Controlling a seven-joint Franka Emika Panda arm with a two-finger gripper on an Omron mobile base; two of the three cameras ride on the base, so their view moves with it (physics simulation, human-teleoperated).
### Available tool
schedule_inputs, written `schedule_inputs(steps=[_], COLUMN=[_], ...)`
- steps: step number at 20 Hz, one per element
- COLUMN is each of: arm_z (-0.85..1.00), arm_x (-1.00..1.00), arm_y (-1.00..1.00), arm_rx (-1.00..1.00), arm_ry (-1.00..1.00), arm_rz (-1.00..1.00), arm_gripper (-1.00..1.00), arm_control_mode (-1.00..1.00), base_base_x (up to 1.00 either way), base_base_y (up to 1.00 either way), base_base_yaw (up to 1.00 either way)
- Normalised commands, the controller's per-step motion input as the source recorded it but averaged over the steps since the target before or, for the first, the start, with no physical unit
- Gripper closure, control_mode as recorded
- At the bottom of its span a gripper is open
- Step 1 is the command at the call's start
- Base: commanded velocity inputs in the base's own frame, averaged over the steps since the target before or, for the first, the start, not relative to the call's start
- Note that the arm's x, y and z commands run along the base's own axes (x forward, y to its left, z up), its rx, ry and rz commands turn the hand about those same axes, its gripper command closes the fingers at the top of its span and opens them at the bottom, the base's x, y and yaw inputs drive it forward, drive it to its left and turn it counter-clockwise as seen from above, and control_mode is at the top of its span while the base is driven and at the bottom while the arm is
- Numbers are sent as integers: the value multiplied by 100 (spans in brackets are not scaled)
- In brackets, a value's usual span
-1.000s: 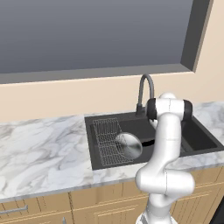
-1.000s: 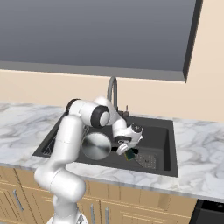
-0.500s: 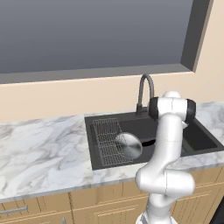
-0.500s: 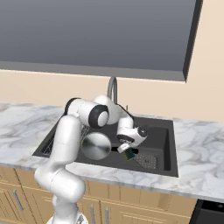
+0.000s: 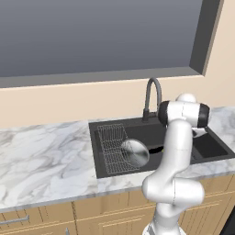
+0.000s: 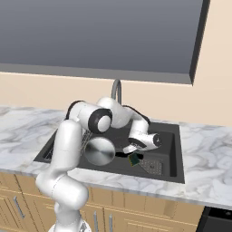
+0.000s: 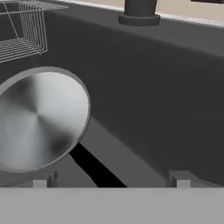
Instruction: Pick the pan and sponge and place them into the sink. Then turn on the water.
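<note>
The sink is a dark recessed basin. Inside it the shiny round pan leans on its side against the wire rack, with its black handle pointing across the basin floor. Just below my hand, the small yellow and green sponge lies on the sink floor. My gripper hovers low in the basin, open, with nothing between its fingertips. In the left base view my own arm hides it. No water falls from the faucet.
A marble counter surrounds the sink, with a wall and window ledge behind. The faucet base stands on the back rim. A drain grid sits in the floor near the sponge. Wooden cabinets run below.
My hand has drifted a little to the right inside the basin, away from the pan. The sponge and pan have stayed where they were.
</note>
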Motion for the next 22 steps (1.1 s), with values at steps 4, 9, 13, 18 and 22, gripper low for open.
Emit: schedule_inputs(steps=[4,9,13,18,22], arm_z=[52,32,21,24,48], arm_x=[0,0,0,0,0], arm_y=[0,0,3,10,2], arm_rx=[12,1,-8,-18,-14], arm_ry=[-10,-7,-8,-10,-12], arm_rz=[0,0,0,0,-2], arm_gripper=[-100,-100,-100,-100,-100], arm_control_mode=[-100,-100,-100,-100,-100], base_base_x=[0,0,0,0,0], base_base_y=[0,0,0,0,0], base_base_yaw=[0,0,0,0,0])
